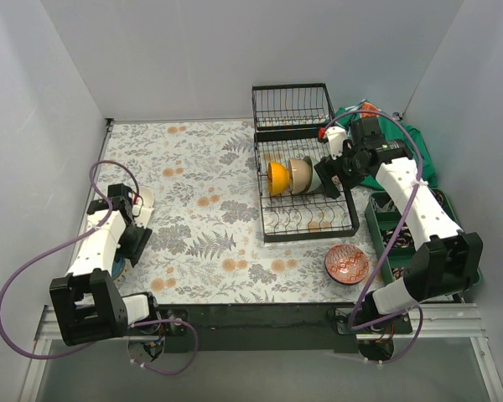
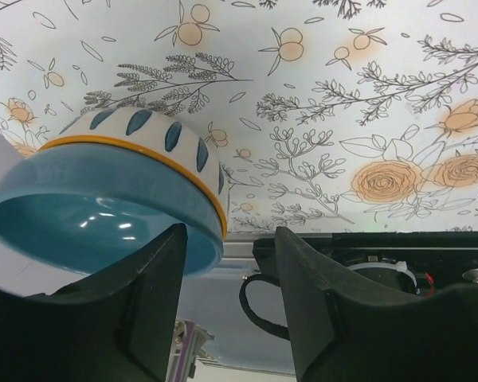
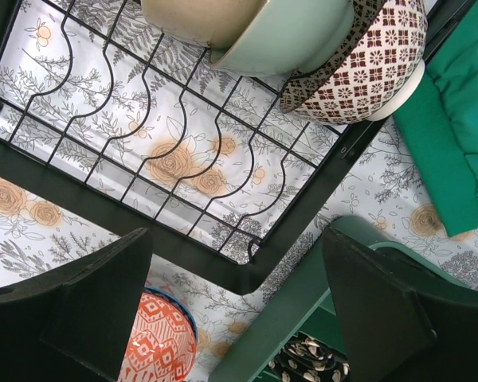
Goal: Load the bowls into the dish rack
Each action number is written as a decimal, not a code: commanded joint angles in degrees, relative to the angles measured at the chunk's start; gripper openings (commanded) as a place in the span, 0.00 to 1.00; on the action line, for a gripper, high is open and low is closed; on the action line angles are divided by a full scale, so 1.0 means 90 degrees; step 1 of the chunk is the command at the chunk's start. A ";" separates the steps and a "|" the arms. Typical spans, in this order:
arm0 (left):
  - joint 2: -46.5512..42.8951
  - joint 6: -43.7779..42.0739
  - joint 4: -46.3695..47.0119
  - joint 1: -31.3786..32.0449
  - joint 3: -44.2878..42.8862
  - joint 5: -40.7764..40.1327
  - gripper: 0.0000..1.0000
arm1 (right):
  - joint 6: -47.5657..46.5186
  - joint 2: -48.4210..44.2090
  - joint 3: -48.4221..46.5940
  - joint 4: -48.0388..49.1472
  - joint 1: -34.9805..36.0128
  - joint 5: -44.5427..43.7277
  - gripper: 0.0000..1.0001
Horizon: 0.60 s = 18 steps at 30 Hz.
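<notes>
The dish rack (image 1: 306, 180) stands in the far right part of the tabletop, with its raised basket end toward the far edge. From above, a yellow-orange bowl (image 1: 277, 177) and a cream bowl (image 1: 299, 174) stand on edge in its slots. The right arm partly covers what is next to them.

The right wrist camera fills that in. A mint green bowl (image 3: 295, 40) leans against the cream one, and a brown patterned bowl (image 3: 366, 72) nests against the mint one at the rack's right rim. The right gripper (image 3: 235, 239) hangs over the middle of the rack's right side with its jaws spread wide and nothing between them. Below it a red patterned bowl (image 3: 155, 342) sits on the table near the near edge, just beside the green tray (image 3: 303, 294) along the right edge. A green cloth (image 3: 462, 119) lies toward the far right corner.

The left arm works by the left edge, toward the near left corner, where the top view shows only a blue sliver under it. The left wrist camera shows a blue bowl (image 2: 103, 215), white outside with blue ovals and an orange band, tilted with its mouth toward the lens. The left gripper (image 2: 229, 247) is partly spread, and the bowl's rim reaches into the gap between the fingers. Whether either finger touches it I cannot tell.
</notes>
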State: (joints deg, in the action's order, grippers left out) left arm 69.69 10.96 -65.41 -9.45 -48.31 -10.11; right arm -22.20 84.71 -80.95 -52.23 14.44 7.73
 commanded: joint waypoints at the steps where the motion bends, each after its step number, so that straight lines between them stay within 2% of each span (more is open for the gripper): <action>1: -0.0165 0.0013 0.0421 -0.0209 0.0260 0.0107 0.46 | 0.0171 0.0129 -0.0342 -0.0203 0.0036 0.0089 0.95; 6: -0.0165 -0.0046 0.0509 -0.0531 0.0417 0.0293 0.36 | 0.0230 0.0149 -0.0342 -0.0213 0.0066 -0.0009 0.95; 11: -0.0146 -0.0036 0.0422 -0.0619 0.0349 0.0254 0.21 | 0.0279 0.0110 -0.0186 -0.0193 0.0085 -0.0058 0.95; 18: -0.0136 0.0012 0.0041 -0.0629 0.0036 0.0605 0.16 | 0.0357 0.0207 -0.0195 -0.0193 0.0183 -0.0097 0.95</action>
State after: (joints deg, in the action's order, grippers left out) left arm 69.56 10.90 -63.42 -14.92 -45.45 -7.66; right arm -20.05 85.78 -81.73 -53.76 15.27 7.33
